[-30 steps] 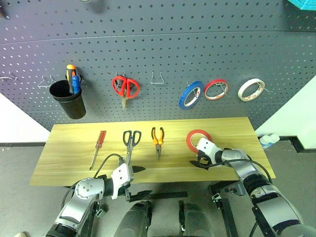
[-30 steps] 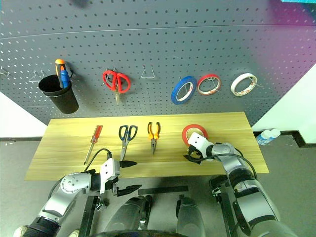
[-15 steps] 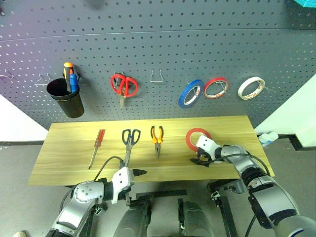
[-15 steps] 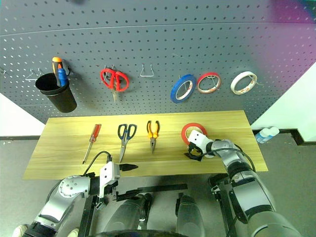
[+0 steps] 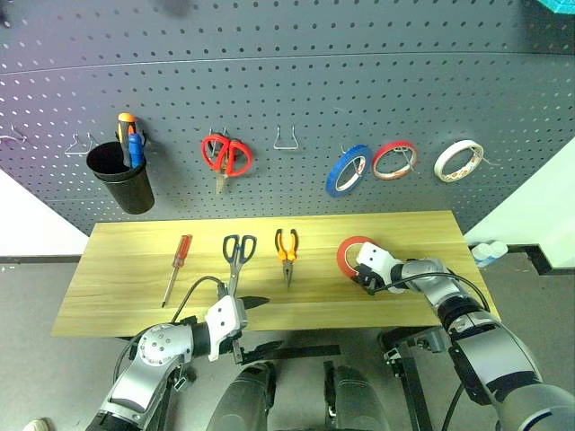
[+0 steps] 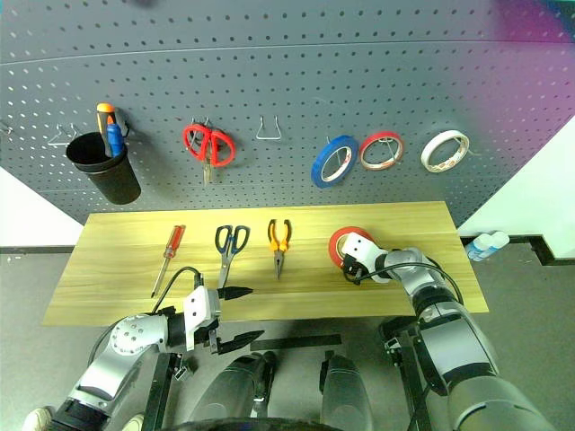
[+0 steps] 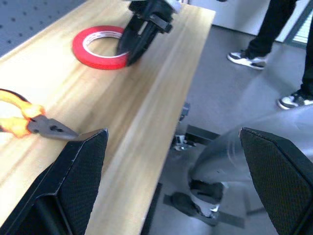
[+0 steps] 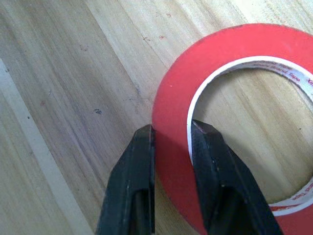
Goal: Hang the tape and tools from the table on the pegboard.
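Wood-grain yellow, the table (image 5: 126,269) stands in front of the robot with the dark grey pegboard (image 5: 287,99) on the wall behind it. At the near edge the left gripper (image 5: 254,325) hovers with its two black fingers spread wide and nothing between them; it touches no object. A little further in, on the right side, the right gripper (image 8: 171,147) has its fingers clenched on the wall of the tape (image 8: 230,122), one finger outside the roll and one inside the hole, and the roll lies flat on the wood. I think the grip is the weak point: the fingers pinch only a narrow part of the band near its edge, so when the arm lifts, the roll may swing, tilt or slip out and fall back on the table or to the floor. A tilted roll is also harder to put over a thin wire hook. In the same middle row lie the pliers (image 5: 286,247), the scissors (image 5: 238,251) and the screwdriver (image 5: 177,267), all apart from each other and not yet hung. Farthest away, the board already carries red scissors (image 5: 226,158), a black cup (image 5: 123,178), a blue roll (image 5: 347,171), a thin red roll (image 5: 393,160) and a white roll (image 5: 456,161); one free hook (image 5: 287,141) is between the red scissors and the blue roll.
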You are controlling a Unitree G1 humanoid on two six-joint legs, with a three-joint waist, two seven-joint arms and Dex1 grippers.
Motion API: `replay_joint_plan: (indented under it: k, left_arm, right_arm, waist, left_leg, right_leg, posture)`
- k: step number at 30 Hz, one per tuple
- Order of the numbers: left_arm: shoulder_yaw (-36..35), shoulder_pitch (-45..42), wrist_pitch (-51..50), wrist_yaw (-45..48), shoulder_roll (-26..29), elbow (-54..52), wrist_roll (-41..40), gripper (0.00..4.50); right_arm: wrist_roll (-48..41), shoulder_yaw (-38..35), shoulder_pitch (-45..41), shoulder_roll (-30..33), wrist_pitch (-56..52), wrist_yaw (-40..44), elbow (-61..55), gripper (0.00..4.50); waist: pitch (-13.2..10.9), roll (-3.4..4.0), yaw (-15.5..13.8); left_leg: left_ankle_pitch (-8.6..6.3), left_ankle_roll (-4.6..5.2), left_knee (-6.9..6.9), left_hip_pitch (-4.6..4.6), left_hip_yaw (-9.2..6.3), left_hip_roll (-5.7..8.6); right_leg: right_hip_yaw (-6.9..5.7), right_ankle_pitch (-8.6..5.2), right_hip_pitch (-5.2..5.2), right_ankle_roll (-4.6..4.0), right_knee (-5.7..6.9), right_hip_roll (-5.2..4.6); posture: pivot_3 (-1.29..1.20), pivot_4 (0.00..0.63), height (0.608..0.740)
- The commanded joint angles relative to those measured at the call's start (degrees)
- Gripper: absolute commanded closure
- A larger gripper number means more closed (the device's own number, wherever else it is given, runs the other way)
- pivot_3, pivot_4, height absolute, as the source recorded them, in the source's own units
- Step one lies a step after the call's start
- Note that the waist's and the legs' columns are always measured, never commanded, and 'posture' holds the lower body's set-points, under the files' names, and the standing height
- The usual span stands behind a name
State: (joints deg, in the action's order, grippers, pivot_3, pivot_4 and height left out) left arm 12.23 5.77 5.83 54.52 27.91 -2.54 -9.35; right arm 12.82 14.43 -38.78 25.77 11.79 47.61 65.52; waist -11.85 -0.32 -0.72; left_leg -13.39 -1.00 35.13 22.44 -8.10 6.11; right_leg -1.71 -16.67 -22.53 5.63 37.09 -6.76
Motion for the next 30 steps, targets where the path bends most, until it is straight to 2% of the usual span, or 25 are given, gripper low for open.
replay_joint_plan:
  k: [1, 5, 9, 13, 18, 23, 26, 30]
  left_arm:
    - [-0.05, -0.55, 1.23, -0.65, -0.53, 0.19, -0.1, 0.0]
    - [-0.7, -1.18, 1.63, -1.59, -1.2, 1.27, -0.33, 0.0]
    - [-1.98, -2.0, 2.27, -3.34, -2.15, 2.79, -0.88, 0.0]
    - [-3.48, -3.57, 3.58, -5.33, -3.42, 4.73, -0.92, 0.0]
    - [-5.14, -6.02, 5.09, -7.05, -4.86, 7.35, -1.21, 0.0]
    - [-5.53, -8.43, 5.85, -6.67, -5.28, 10.09, -1.26, 0.0]
    - [-5.79, -9.72, 6.43, -6.3, -5.24, 11.5, -1.33, 0.0]
    - [-6.27, -10.93, 7.17, -5.86, -5.1, 12.93, -1.44, 0.0]
  right_arm:
    - [1.01, 0.48, 1.1, 0.63, -0.48, 0.57, 0.6, 3.81]
    - [-0.04, -0.88, 2.86, 1.95, 0.41, -0.43, -3.54, 3.81]
    - [-0.88, -2.21, 8.34, 4.33, -0.02, -2.56, -14.41, 3.81]
    - [0.37, -3.99, 19.14, 7.08, -4.66, -7.73, -35.74, 3.81]
    - [4.37, -6.05, 31.85, 6.72, -11.57, -15.8, -59.6, 3.81]
    - [7.85, -7.45, 36.29, 5.03, -16.19, -22.38, -71.51, 3.81]
    - [6.83, -10.93, 37.38, 4.08, -17.69, -25.39, -76.29, 3.81]
    - [7.06, -15.07, 37.87, 6.16, -15.14, -27.66, -79.99, 3.81]
  waist:
    - [0.0, 0.0, 0.0]
    - [0.0, 0.0, -0.05]
    - [0.01, 0.03, -0.09]
    - [0.04, 0.08, -0.05]
    - [0.1, 0.09, 0.04]
    - [0.14, 0.1, 0.01]
    - [0.2, 0.06, 0.03]
    - [0.3, 0.0, 0.05]
  left_leg:
    - [0.0, 0.0, 0.0, 0.0, 0.0, 0.0]
    - [0.0, -0.01, 0.01, 0.0, 0.0, 0.01]
    - [0.0, -0.01, -0.02, 0.05, 0.0, 0.04]
    - [0.0, -0.01, -0.02, 0.2, 0.01, 0.03]
    - [0.03, -0.07, 0.03, 0.29, 0.05, 0.0]
    - [0.06, -0.11, 0.15, 0.31, 0.09, 0.01]
    - [0.09, -0.16, 0.21, 0.31, 0.1, 0.03]
    - [0.1, -0.16, 0.21, 0.3, 0.1, 0.03]
  right_leg:
    - [0.0, 0.0, 0.0, 0.0, 0.0, 0.0]
    - [0.0, 0.01, 0.0, 0.01, 0.0, 0.0]
    - [-0.01, 0.01, -0.04, 0.02, -0.01, -0.01]
    - [-0.01, 0.01, -0.21, 0.03, 0.01, 0.0]
    - [-0.01, 0.02, -0.33, 0.05, 0.1, 0.01]
    - [-0.01, 0.09, -0.3, 0.15, 0.11, 0.04]
    - [-0.01, 0.17, -0.27, 0.17, 0.1, 0.08]
    - [-0.02, 0.19, -0.25, 0.17, 0.1, 0.11]
  posture:
    - [0.08, 0.211, 0.74]
    - [0.06, 0.196, 0.74]
    - [0.04, 0.184, 0.74]
    - [0.01, 0.167, 0.74]
    - [-0.02, 0.148, 0.74]
    - [-0.05, 0.134, 0.74]
    - [-0.06, 0.127, 0.74]
    - [-0.07, 0.116, 0.74]
